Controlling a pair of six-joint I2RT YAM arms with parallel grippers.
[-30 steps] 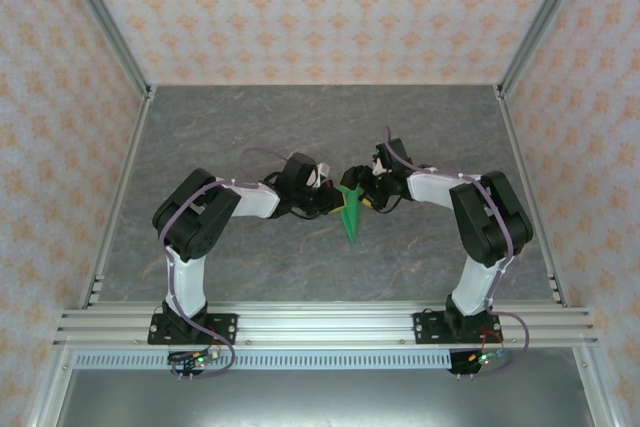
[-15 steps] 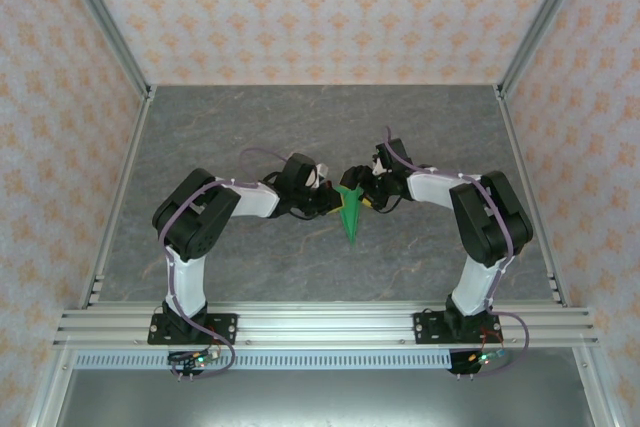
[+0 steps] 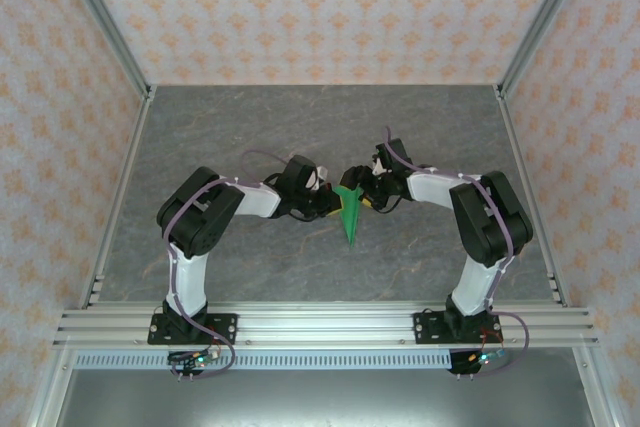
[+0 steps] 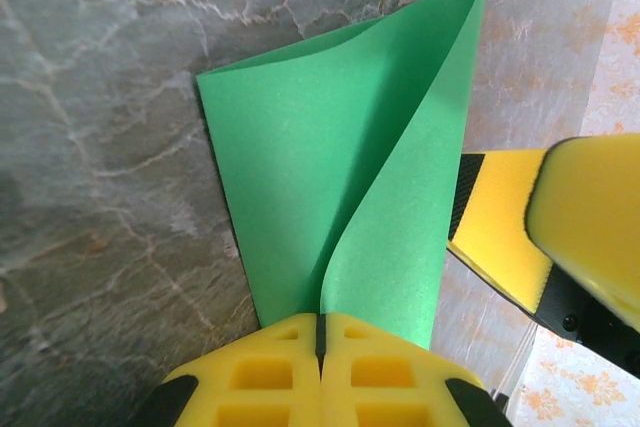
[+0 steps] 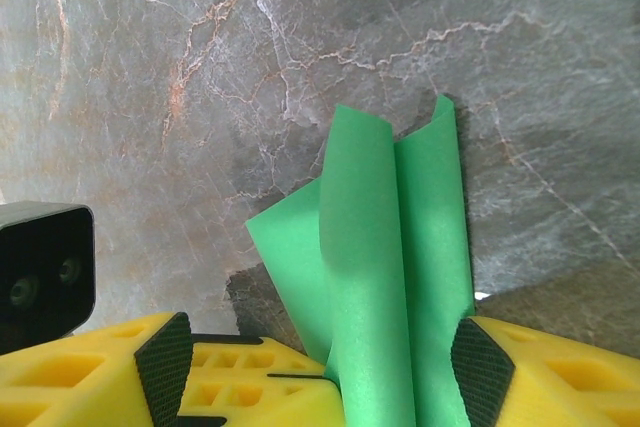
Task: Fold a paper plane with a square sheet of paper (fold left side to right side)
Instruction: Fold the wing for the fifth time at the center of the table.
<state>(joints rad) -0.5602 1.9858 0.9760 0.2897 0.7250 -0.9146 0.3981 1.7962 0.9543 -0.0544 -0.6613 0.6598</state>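
The paper plane (image 3: 349,215) sits at the centre of the frame in the top view, a slim green dart with its tip pointing toward the bottom edge, flaps bowed and loose rather than creased flat. My left gripper (image 4: 320,347) is clamped on its near end, the sheet rising straight out of the seam between the pads. The right gripper (image 5: 400,387) stands wide with the paper in its gap; whether it presses, I can't tell. Over the last second only the left elbow creeps inward and the tip nudges slightly left across the table (image 3: 250,127). To me that reads as fine adjustment: shape made, creases soft.
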